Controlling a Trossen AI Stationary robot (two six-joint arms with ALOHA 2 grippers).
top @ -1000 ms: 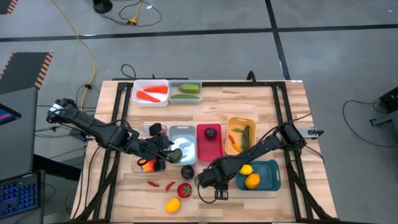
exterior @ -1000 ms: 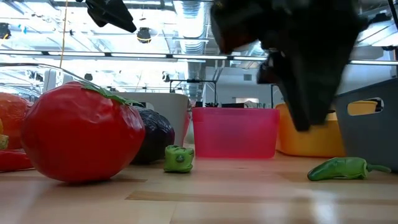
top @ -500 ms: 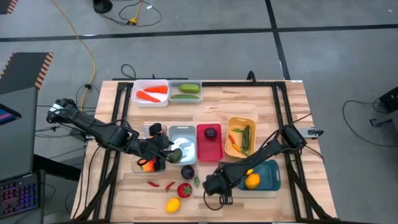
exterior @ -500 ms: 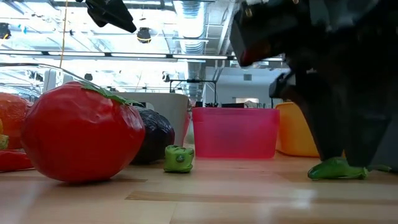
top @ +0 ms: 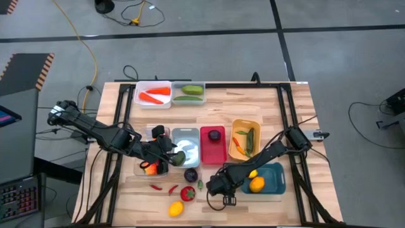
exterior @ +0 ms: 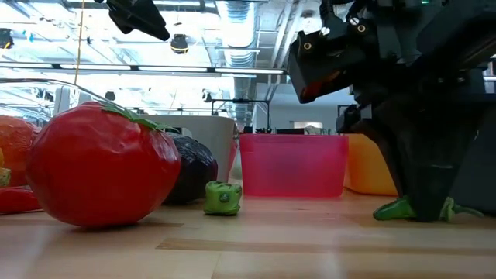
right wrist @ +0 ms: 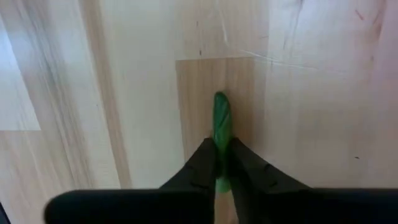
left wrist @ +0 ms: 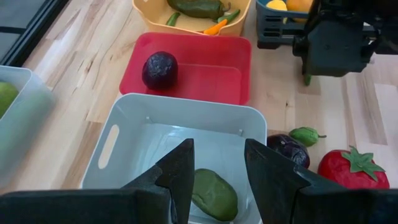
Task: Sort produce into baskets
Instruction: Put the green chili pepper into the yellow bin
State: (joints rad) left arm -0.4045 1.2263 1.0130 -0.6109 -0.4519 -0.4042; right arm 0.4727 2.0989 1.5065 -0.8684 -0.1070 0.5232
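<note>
A small green chili [right wrist: 222, 118] lies on the wood near the table's front edge, and my right gripper [right wrist: 222, 146] stands over it, shut on it; the low view shows the chili's two ends [exterior: 391, 209] either side of the dark fingers. My left gripper [left wrist: 217, 149] hangs open above the silver-grey basket [left wrist: 124, 134]. A green pod [left wrist: 214, 194] shows in the gap between its fingers and seems to lie on the basket's floor. In the high view my right gripper [top: 226, 199] hides the chili. My right gripper pinches the green chili about its middle [right wrist: 222, 127] between its two fingers. The fingers [right wrist: 204, 163] come from above, pointing down, one on each long side of the chili. The chili lies level on the table.
Loose on the near table lie a red tomato [top: 188, 193], a lemon [top: 176, 208], a purple plum [top: 191, 175], a small green piece [top: 200, 185] and two red chilies [top: 155, 187]. A red basket [top: 213, 144], a yellow one [top: 245, 137] and a teal one [top: 266, 179] stand close by.
My right gripper has come down over the green chili, moving a little toward the table's right edge, and has shut on it. The chili stays on the table. My left arm has kept still.
</note>
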